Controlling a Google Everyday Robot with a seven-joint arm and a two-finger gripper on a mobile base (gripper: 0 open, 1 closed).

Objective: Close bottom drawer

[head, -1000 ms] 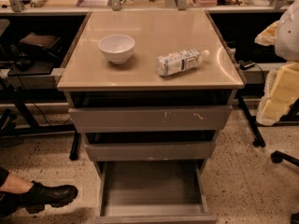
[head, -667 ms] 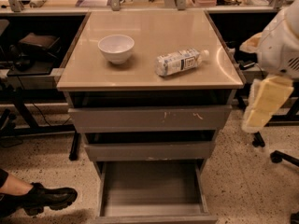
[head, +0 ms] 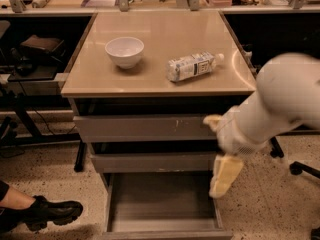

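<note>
The bottom drawer [head: 162,204] is pulled far out at the bottom of the frame, showing its shallow grey tray body, which is bare inside. Its front panel [head: 165,234] lies at the lower edge. Above it sit the mid-width grey drawer [head: 152,161] and the widest grey drawer [head: 145,128] with pale scratch marks. My white arm [head: 277,104] reaches in from the right. My gripper [head: 224,176], with yellowish fingers pointing down, hangs over the right side of the open bottom drawer, in front of the mid drawer's right end.
A white bowl [head: 124,51] and a plastic bottle lying on its side [head: 192,66] rest on the tan cabinet top [head: 160,44]. A person's black shoe [head: 47,213] is on the floor at the lower left. Chair casters [head: 295,168] stand at the right. Workbenches flank the cabinet.
My arm has swung in from the right edge toward the left and down. The gripper now hangs over the right side of the open bottom drawer. The drawers have not moved.
</note>
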